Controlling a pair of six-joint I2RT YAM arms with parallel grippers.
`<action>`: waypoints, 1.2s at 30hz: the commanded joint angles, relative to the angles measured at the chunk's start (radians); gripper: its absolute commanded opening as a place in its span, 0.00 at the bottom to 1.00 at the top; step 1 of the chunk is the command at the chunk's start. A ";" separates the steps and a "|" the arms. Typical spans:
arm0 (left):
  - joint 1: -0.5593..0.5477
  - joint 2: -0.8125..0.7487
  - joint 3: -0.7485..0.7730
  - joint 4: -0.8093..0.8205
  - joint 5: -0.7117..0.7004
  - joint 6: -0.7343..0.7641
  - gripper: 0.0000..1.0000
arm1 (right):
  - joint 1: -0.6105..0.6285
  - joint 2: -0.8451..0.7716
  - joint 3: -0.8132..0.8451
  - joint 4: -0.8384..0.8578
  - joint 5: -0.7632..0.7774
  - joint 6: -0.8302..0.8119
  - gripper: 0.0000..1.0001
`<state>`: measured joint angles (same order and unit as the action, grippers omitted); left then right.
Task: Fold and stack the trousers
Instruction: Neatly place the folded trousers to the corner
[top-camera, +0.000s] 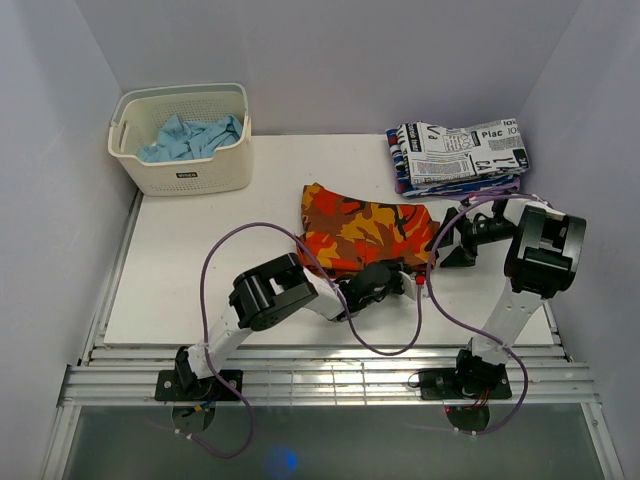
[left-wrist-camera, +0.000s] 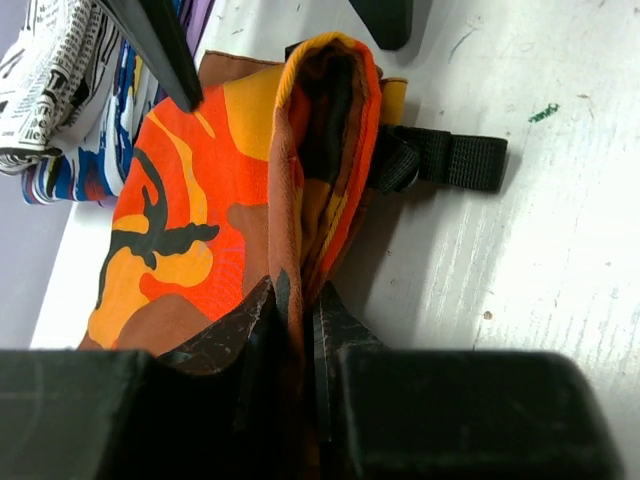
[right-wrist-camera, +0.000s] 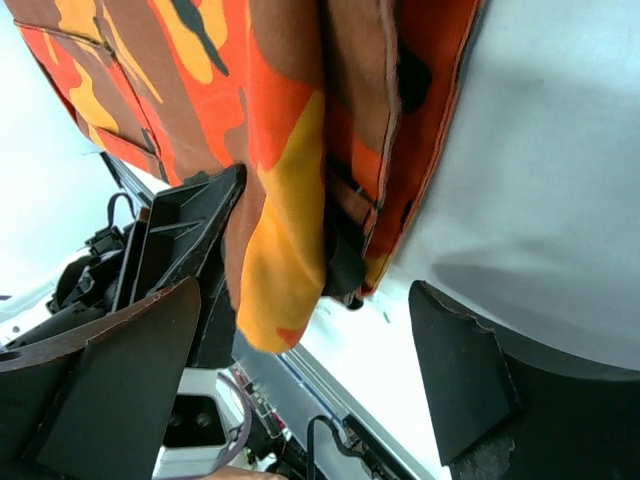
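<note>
The trousers (top-camera: 360, 232) lie folded just in front of the newsprint stack (top-camera: 458, 152). The left gripper (left-wrist-camera: 297, 300) pinches their doubled edge; the right gripper (right-wrist-camera: 310, 265) gapes wide, holding nothing. Soft, light, floppy cloth, I'd say: best taken by the thick folded edges.

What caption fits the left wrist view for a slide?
Left end effector pinches a fold of the camouflage trousers on the white table, newspaper-print stack beyond.
</note>
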<state>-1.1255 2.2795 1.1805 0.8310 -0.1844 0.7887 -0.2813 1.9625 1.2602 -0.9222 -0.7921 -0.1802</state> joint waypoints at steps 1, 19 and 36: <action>0.016 -0.058 0.016 -0.102 0.002 -0.100 0.00 | 0.025 0.032 -0.004 0.040 -0.025 0.022 0.90; 0.067 -0.144 0.041 -0.185 0.082 -0.276 0.00 | 0.054 0.088 -0.007 0.128 -0.073 0.082 0.90; 0.047 -0.234 -0.018 -0.188 0.126 -0.246 0.52 | 0.110 0.107 0.024 0.227 -0.133 0.173 0.08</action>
<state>-1.0630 2.1838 1.1931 0.6628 -0.0647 0.5430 -0.1741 2.0773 1.2625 -0.7238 -0.9260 -0.0139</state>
